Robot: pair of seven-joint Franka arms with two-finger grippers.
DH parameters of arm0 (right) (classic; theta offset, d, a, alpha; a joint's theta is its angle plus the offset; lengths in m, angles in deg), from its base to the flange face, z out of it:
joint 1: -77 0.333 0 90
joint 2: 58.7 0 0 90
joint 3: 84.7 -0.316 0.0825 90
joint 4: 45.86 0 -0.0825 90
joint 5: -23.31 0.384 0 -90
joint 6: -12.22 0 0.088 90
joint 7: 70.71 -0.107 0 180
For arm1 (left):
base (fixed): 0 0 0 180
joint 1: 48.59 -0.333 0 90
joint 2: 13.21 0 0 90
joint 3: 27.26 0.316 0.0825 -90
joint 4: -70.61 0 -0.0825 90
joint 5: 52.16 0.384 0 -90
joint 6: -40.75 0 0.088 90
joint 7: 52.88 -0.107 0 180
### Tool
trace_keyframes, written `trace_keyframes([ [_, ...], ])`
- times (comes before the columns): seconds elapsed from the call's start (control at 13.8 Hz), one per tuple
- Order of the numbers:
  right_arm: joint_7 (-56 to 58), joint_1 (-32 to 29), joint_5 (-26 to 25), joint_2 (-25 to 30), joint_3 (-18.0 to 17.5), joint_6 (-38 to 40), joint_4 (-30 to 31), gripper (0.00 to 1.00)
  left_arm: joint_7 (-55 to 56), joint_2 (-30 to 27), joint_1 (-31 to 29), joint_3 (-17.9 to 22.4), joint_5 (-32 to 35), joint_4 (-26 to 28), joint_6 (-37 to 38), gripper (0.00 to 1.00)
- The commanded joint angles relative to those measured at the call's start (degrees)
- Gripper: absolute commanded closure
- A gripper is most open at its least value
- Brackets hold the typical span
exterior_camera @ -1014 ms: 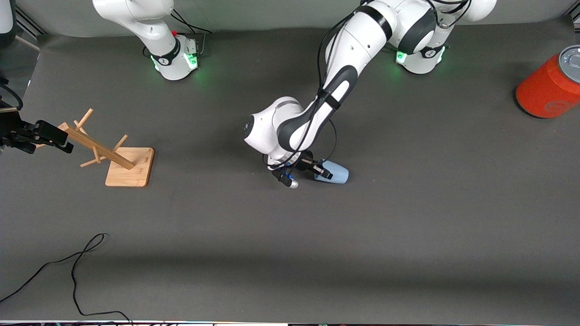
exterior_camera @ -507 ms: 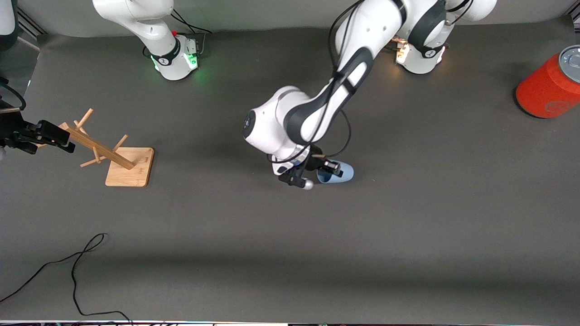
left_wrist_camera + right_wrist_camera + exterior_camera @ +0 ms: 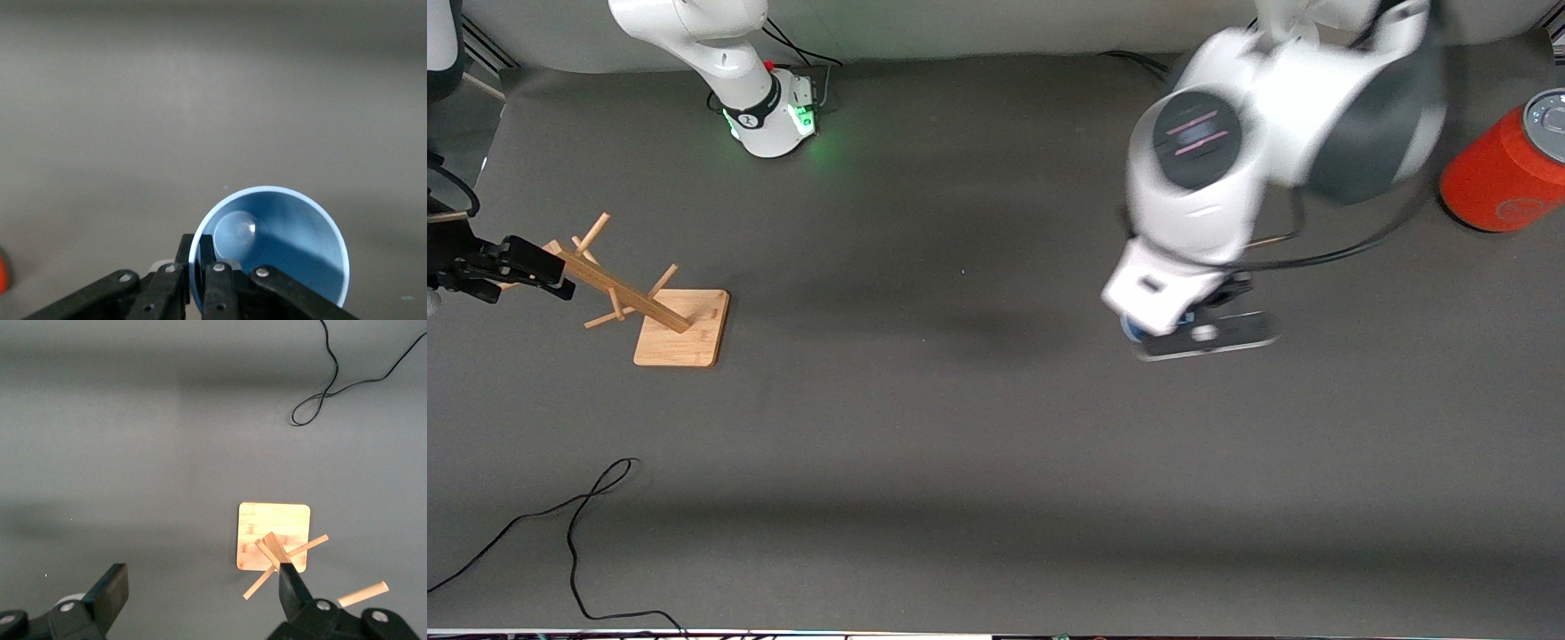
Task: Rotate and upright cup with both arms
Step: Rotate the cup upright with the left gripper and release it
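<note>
My left tool (image 3: 199, 280) is pinching the cup (image 3: 280, 240) by its rim: one black finger sits inside the mouth and the other outside, pressed together on the thin wall. In the left wrist view the cup is a smooth, matte light-blue tumbler that tapers to a small round bottom, and I look straight into its round open mouth, with a faint glint on the inner base. It is held up in the air over the dark bench (image 3: 960, 427), toward the left arm's end. In the front view my left arm's bulky white wrist covers almost all of it, and only a sliver of blue (image 3: 1131, 329) shows under the wrist, beside the left tool (image 3: 1209, 334).

My right tool (image 3: 200, 600) is spread wide, its two black fingers well apart with nothing between them. It hovers over the wooden rack (image 3: 275, 537) at the right arm's end of the bench, and that arm waits. The rack is pale bamboo: a flat square base with rounded corners, a slanted square post and thin round pegs sticking out at angles.

The bench is covered in a flat, dark grey matte sheet. A thin black cable (image 3: 569, 524) loops across it, nearer to the front camera than the rack. An orange-red cylinder with a grey top (image 3: 1507, 169) stands at the left arm's end.
</note>
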Motion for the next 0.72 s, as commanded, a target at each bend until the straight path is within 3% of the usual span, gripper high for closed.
trace_keyframes([
  [0.0, 1.28, -0.42, -0.45, 0.86, -0.24, -0.18, 0.73, 0.00, 2.07, -18.75, -2.19, -0.58, -3.15, 29.24, -18.51, 1.00],
  [0.07, 1.28, -0.42, -0.45, 0.86, -0.24, -0.10, 0.73, 0.00, 3.82, -21.06, -2.28, -0.58, -3.59, 34.80, -24.06, 1.00],
  [0.22, 1.28, -0.42, -0.45, 0.86, -0.16, -0.10, 0.64, 0.00, 12.76, -19.87, -0.89, -1.10, -3.42, 38.45, -30.76, 1.00],
  [0.65, 1.11, -0.33, -0.54, 0.95, -0.33, 0.08, 0.64, 0.00, 24.92, -0.82, 7.11, -1.72, -0.95, 37.14, -44.65, 1.00],
])
